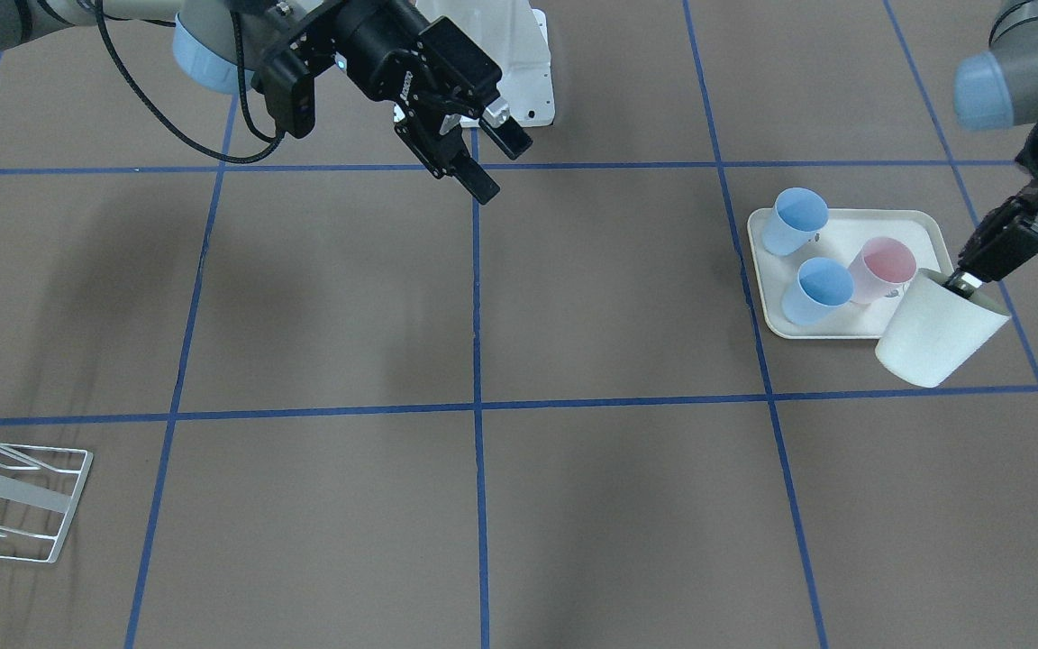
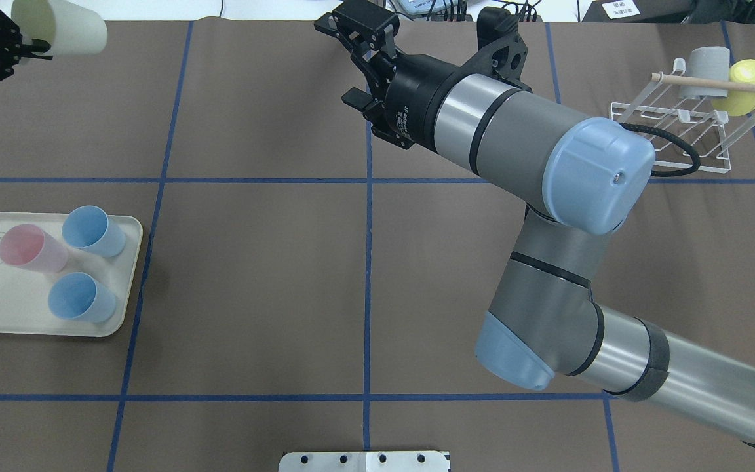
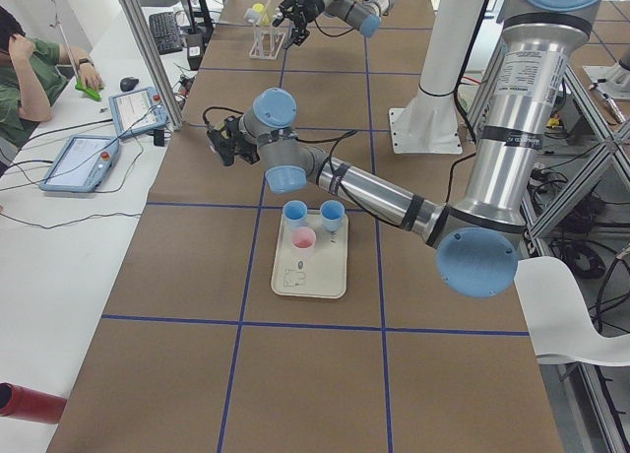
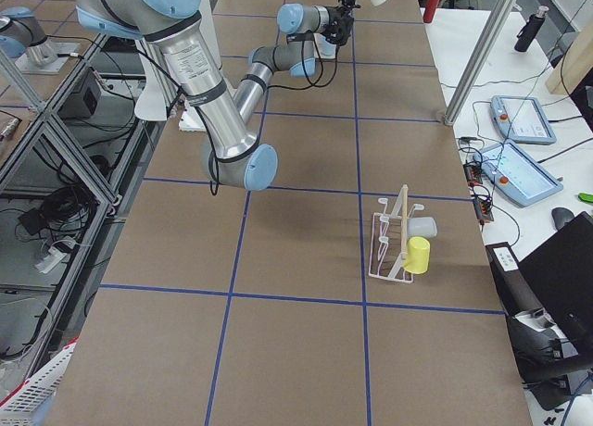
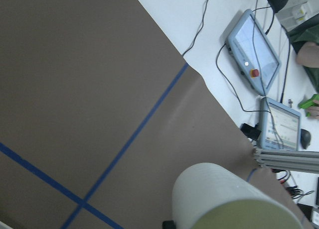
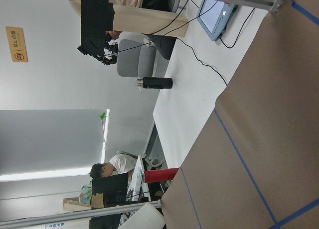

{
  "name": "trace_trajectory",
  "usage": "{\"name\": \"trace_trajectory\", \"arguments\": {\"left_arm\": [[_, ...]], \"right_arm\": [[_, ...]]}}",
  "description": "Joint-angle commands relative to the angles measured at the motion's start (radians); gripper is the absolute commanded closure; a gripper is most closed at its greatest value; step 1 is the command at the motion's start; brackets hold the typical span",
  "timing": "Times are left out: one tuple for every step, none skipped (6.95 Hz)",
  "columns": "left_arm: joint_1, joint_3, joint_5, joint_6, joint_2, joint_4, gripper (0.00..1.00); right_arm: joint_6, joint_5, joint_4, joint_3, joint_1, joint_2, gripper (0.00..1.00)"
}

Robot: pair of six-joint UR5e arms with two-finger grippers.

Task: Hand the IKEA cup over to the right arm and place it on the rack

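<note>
The IKEA cup (image 1: 938,333) hangs in the air, tipped over, by the tray's corner as the front view shows it. My left gripper (image 1: 965,281) pinches its rim, one finger inside the mouth and the other outside. That is a thin hold on a smooth, cream-white plastic cone, so I judge the chief danger to be the cup swinging about the pinch or sliding out as I carry it across. My right gripper (image 1: 501,169) hovers well apart over the table's middle, jaws spread wide. If it closes off-centre on the tapering wall, the slick side could squirt away toward the narrow base. If my left lets go too soon, the cup drops onto the brown table (image 1: 348,297). The rack (image 2: 679,128) is thin white wire with slanted prongs and a pale wooden dowel (image 2: 718,82). It already carries a grey cup (image 2: 705,64) and a yellow cup (image 2: 741,85), so a careless approach could knock them or miss a prong. On the cream tray (image 1: 843,216) stand one blue cup (image 1: 796,222), a second blue cup (image 1: 818,290) and a pink cup (image 1: 884,269), all translucent and close together
</note>
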Motion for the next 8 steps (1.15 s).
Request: {"name": "trace_trajectory", "arguments": {"left_arm": [[0.164, -0.006, 0.2, -0.254, -0.004, -0.274, 1.0], [0.222, -0.021, 0.28, -0.335, -0.02, -0.354, 1.0], [0.282, -0.073, 0.338, -0.355, -0.03, -0.362, 1.0], [0.351, -0.128, 0.44, -0.39, -0.031, -0.369, 1.0], [0.426, -0.153, 0.546, -0.397, -0.048, -0.404, 1.0], [0.492, -0.152, 0.638, -0.407, -0.069, -0.44, 1.0], [0.532, -0.15, 0.683, -0.406, -0.091, -0.442, 1.0], [0.54, -0.149, 0.705, -0.407, -0.099, -0.444, 1.0]], "right_arm": [[0.012, 0.002, 0.024, 0.002, 0.0, -0.001, 0.0], [0.015, 0.002, 0.082, -0.003, -0.003, -0.013, 0.0], [0.018, 0.004, 0.108, -0.003, -0.011, -0.018, 0.0], [0.043, 0.004, 0.128, -0.001, -0.014, -0.019, 0.0], [0.047, 0.004, 0.133, 0.0, -0.014, -0.018, 0.0], [0.05, 0.005, 0.135, 0.005, -0.014, -0.018, 0.0], [0.063, 0.004, 0.165, 0.008, -0.014, -0.019, 0.0], [0.095, 0.004, 0.238, -0.001, -0.02, -0.036, 0.0]]}}
